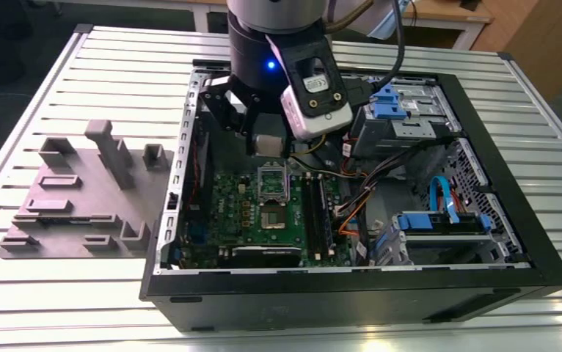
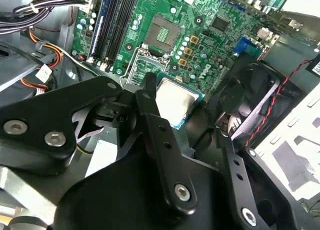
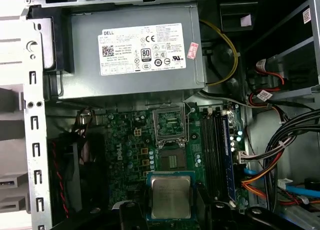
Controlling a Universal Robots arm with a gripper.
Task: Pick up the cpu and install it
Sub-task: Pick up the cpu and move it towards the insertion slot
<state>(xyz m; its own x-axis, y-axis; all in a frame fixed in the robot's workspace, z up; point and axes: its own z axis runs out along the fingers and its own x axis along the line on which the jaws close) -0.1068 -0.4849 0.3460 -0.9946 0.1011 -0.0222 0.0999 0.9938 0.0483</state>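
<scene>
Silvery square cpu [image 3: 171,197] (flat, teal-edged) | black hand [image 3: 172,215] clenched on it | above green motherboard [image 3: 130,140]

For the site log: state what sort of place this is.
Probably a robotics lab bench for PC assembly: an open computer case sits on a slatted metal table, a grey fixture tray beside it, and the hand holds the cpu over the motherboard.
</scene>
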